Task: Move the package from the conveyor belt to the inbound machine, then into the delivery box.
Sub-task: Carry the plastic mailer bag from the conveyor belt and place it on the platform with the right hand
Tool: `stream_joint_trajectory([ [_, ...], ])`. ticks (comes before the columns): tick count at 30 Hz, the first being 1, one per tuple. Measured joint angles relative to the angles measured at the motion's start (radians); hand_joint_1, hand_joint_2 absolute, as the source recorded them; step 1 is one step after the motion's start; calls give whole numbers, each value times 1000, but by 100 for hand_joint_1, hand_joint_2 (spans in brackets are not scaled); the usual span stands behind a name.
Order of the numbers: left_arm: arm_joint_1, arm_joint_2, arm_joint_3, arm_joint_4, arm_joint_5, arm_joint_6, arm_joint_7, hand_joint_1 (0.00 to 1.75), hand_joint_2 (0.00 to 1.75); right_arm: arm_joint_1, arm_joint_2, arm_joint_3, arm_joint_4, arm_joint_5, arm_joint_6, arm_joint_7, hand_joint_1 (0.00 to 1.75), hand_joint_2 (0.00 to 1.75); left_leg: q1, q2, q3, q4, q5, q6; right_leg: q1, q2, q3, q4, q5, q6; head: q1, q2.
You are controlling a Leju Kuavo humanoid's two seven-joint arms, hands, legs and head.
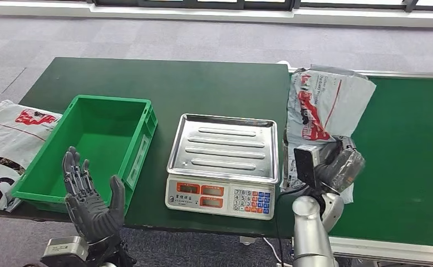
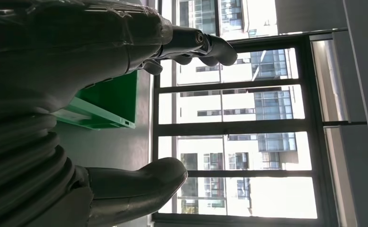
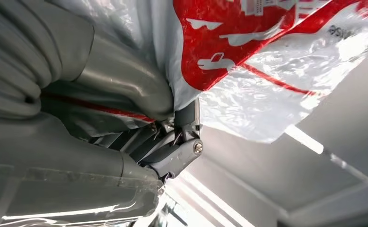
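Right hand [image 1: 336, 167] is gripping the package [image 1: 320, 105] at its near end, right of the scale [image 1: 222, 161]; left hand [image 1: 89, 197] is hovering with fingers spread, holding nothing, by the bin [image 1: 100, 147] left of the scale.

A parcel-sorting test station in an office building: a green conveyor belt [image 1: 409, 161], weighing scale [image 1: 222, 161], green crate [image 1: 100, 130], grey carpet [image 1: 147, 39] and tall windows [image 2: 239, 127]

package [image 1: 325, 103]: glossy crinkled plastic | scale tray [image 1: 224, 146]: shiny ribbed metal | bin [image 1: 94, 147]: smooth plastic
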State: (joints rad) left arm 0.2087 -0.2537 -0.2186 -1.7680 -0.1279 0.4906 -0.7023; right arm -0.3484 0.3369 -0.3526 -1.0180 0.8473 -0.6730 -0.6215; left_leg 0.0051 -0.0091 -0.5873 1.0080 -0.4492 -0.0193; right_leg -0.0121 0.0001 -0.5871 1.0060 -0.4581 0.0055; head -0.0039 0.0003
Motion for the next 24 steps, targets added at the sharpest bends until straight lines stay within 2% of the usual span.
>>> stream_joint_trajectory([
  [7, -10, 0, 0, 12, 1, -3, 0, 0, 175, -33, 4, 190, 185, 8, 34, 29, 175, 175, 0, 2, 0, 0, -1, -1, 0, 2, -2, 0, 0, 0, 0, 0],
  [16, -17, 0, 0, 22, 6, -11, 0, 0, 175, -53, 6, 294, 258, -25, 66, 41, 175, 175, 0, 2, 0, 0, -1, -1, 0, 2, -2, 0, 0, 0, 0, 0],
  [18, -20, 0, 0, 25, 6, -20, 0, 0, 175, -54, 6, 306, 266, -64, 118, 13, 175, 175, 0, 2, 0, 0, -1, -1, 0, 2, -2, 0, 0, 0, 0, 0],
  [22, -30, 0, 1, 35, 7, -39, 0, 0, 175, -54, 6, 351, 265, -216, 324, -66, 175, 175, 0, 3, 0, 0, -1, -1, 0, 3, -2, 0, 0, 0, 0, 0],
  [24, -37, 0, 1, 43, 9, -41, 0, 0, 175, -51, 5, 402, 249, -314, 371, -74, 175, 175, 0, 3, 0, 0, 0, -1, 0, 3, -2, 0, 0, -1, 0, 0],
])
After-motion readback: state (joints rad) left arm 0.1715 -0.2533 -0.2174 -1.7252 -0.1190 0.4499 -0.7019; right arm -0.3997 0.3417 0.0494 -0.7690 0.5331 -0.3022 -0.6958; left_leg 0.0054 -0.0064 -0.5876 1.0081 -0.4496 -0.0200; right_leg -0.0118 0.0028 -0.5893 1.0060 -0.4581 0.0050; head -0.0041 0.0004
